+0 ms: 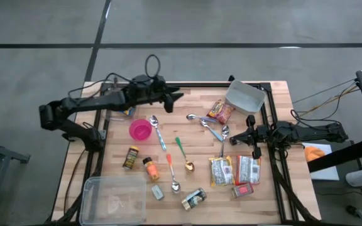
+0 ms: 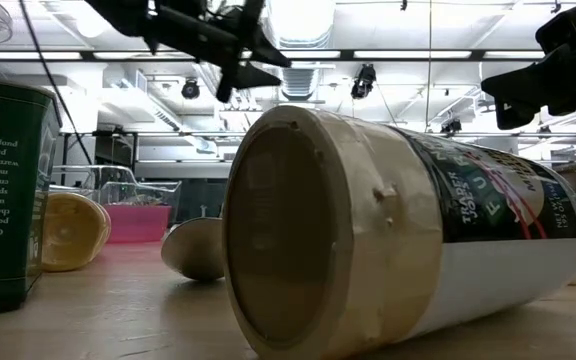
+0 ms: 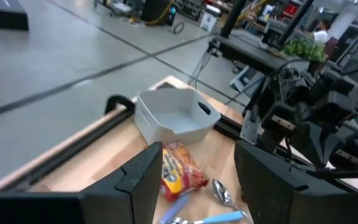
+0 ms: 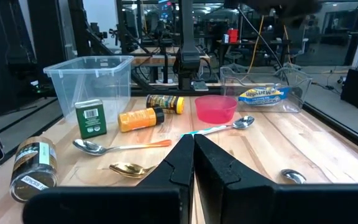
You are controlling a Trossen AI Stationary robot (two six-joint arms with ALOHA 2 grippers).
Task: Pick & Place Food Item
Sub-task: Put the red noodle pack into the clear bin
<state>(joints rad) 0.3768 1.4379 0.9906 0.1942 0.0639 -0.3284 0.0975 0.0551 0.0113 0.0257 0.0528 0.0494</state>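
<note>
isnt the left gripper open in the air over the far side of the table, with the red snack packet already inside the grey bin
Not quite. The red snack packet lies on the table beside the grey bin, not inside, as the high view shows. The rest holds: the left gripper is open, up over the far side.

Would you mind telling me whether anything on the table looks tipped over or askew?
Yes: the spice jar nearest the low camera lies on its side, and the grey bin at the far right corner sits tilted over the table's frame.
</note>
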